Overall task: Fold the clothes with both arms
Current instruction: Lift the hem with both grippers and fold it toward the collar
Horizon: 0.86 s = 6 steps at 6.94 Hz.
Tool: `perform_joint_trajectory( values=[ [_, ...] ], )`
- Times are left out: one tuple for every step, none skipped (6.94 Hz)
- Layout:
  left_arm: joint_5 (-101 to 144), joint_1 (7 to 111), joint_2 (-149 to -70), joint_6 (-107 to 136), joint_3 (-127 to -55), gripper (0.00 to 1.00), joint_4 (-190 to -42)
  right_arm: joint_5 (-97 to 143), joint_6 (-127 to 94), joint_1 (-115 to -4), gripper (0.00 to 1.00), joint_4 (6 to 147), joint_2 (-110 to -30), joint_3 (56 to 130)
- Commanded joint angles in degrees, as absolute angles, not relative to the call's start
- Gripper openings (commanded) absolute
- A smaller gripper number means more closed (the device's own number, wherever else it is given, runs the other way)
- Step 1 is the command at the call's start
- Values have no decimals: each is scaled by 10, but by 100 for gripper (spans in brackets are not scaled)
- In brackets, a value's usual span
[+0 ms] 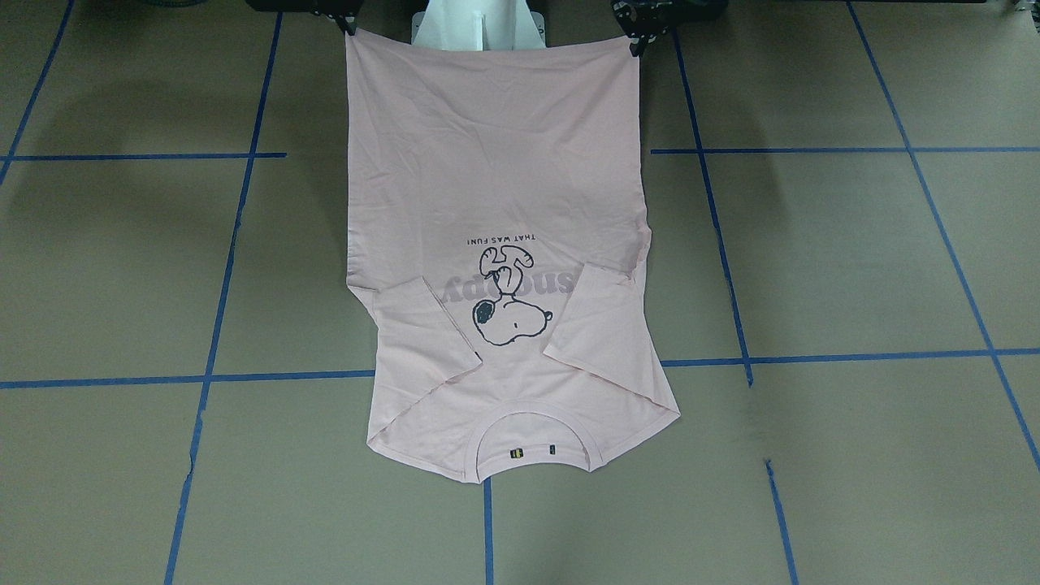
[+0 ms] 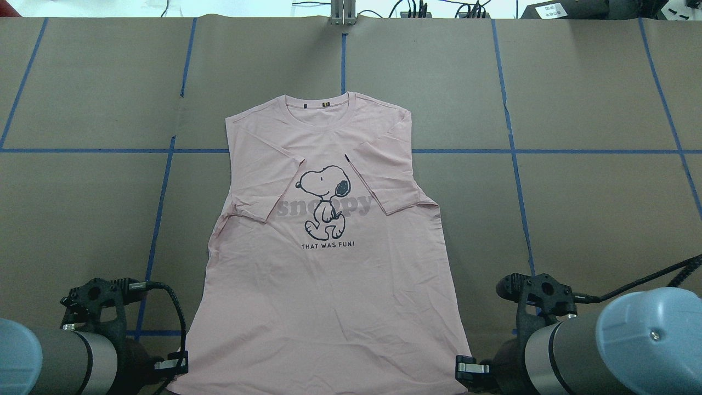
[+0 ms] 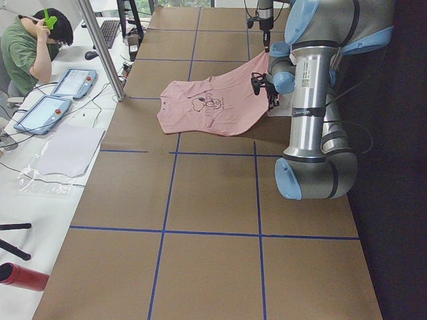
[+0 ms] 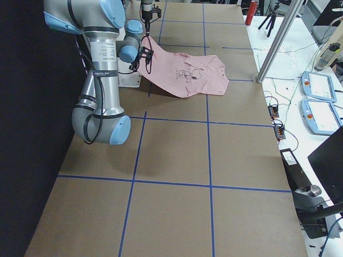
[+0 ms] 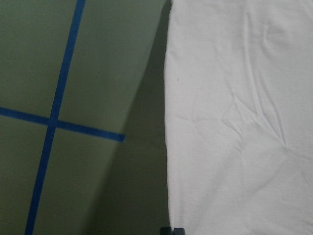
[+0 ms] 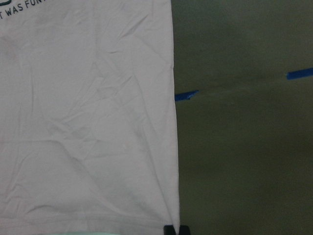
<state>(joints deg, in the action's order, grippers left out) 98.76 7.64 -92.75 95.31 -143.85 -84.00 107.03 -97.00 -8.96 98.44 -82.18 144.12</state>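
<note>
On the T-shirt's (image 1: 496, 146) 2 hem corners: left hand (image 1: 636, 45), right hand (image 1: 349, 28).

The T-shirt (image 2: 329, 285) lies front up in the middle of the table (image 2: 576, 208), its collar (image 2: 318, 104) at the far end and its hem at the near end, by the robot. Both sleeves are folded inward onto the chest: the left sleeve (image 2: 263, 181) lies just left of the print (image 2: 323, 200), the right sleeve (image 2: 384, 175) just right of it. The left gripper (image 1: 636, 45) pinches the hem's left corner and the right gripper (image 1: 349, 28) its right corner. Between them the hem is raised off the table, in front of the pedestal (image 1: 479, 28), while the far half rests flat
</note>
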Motion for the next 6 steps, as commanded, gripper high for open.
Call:
perform_joint_trajectory(
  values=[
    [1000, 90, -939, 947, -1447, 0, -835, 1071, -952, -111, 0, 1002, -816, 1437],
    [1001, 133, -953, 887, -1439, 0, -835, 1075, -867, -165, 0, 1003, -783, 1406],
    [1022, 200, -968, 831, -1418, 0, -835, 1091, -806, -222, 0, 1002, -741, 1352],
    [1060, 269, -1012, 789, -1366, 0, -835, 1108, -768, -279, 0, 997, -689, 1287],
    [1061, 312, -1050, 761, -1308, 0, -836, 1107, -685, -333, 0, 994, -652, 1228],
    [1062, 340, -1077, 732, -1255, 0, -840, 1104, -604, -365, 0, 994, -633, 1181]
  ],
)
